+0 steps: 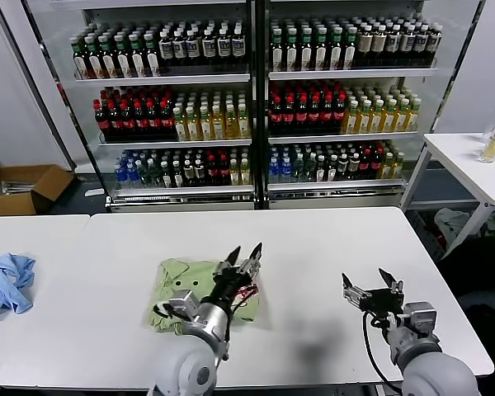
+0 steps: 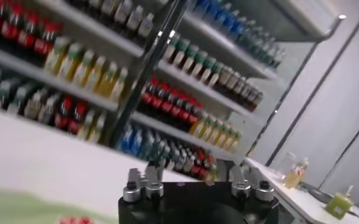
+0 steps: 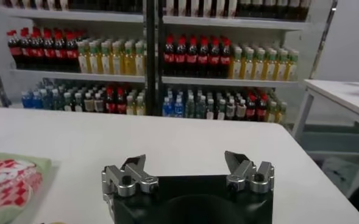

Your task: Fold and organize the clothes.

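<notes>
**Head view: shirt lies bunched, both arms raised off it**

Head view shows the olive-green shirt [image 1: 200, 290] lying in a loosely folded bundle on the white surface [image 1: 313, 247], about midway between the front and back edges and left of centre. The left gripper [image 1: 246, 256] hangs well above the surface, its jaws spread and pointing up and away, holding nothing. The right gripper [image 1: 369, 289] waits well to the right of the shirt over bare surface, jaws likewise spread and empty.

The shirt looks compact but uneven, so the step in hand is probably tidying or finishing the fold. To do that well, the left arm would need to tip its jaws down toward the cloth and catch a single edge rather than several layers; the right arm could pin or lift the opposite edge so the bundle does not drag.

A crumpled blue cloth [image 1: 6, 280] lies at the far left, well apart from the shirt. A drinks shelf [image 1: 256, 99] stands behind, and a side table [image 1: 470, 161] with bottles sits to the right. Nothing crowds the shirt itself.
</notes>
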